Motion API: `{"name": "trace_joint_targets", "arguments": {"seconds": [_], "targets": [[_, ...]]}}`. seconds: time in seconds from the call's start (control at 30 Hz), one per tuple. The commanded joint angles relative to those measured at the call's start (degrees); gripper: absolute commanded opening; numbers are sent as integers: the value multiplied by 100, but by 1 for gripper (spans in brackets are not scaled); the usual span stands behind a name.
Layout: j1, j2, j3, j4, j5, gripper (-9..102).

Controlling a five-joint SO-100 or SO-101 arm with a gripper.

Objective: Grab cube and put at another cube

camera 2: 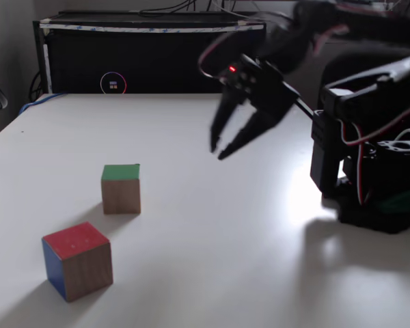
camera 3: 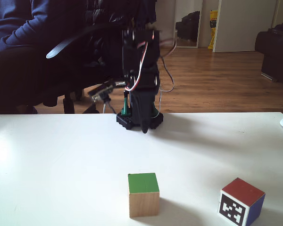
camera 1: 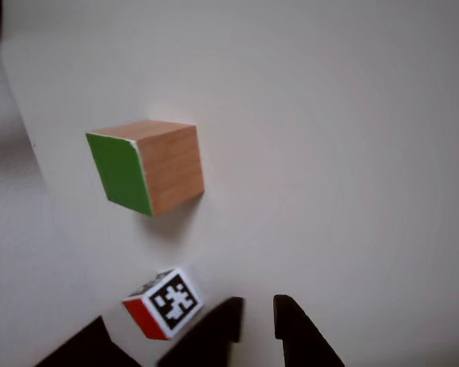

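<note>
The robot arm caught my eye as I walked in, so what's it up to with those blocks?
The gripper hangs nearly closed in the air above the white table, holding nothing. The cube, wooden with its green face up, stands untouched. The marker cube, red face up, sits apart from it, nearer the fixed camera that sees the arm from the side. Neither block is gripped. A seated person's dark blue sleeve shows behind the arm.
</note>
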Motion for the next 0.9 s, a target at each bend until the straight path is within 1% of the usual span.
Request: {"name": "trace_joint_targets", "arguments": {"seconds": [0.0,0.1,0.33,0.63,0.87], "targets": [[-70,-1046,-967,-35,62,16],[-105,-1538,-1230,-105,-149,21],[-211,-2013,-1723,0,-299,28],[-35,-3630,-2936,97,-492,33],[62,-4087,-3340,114,-562,36]]}}
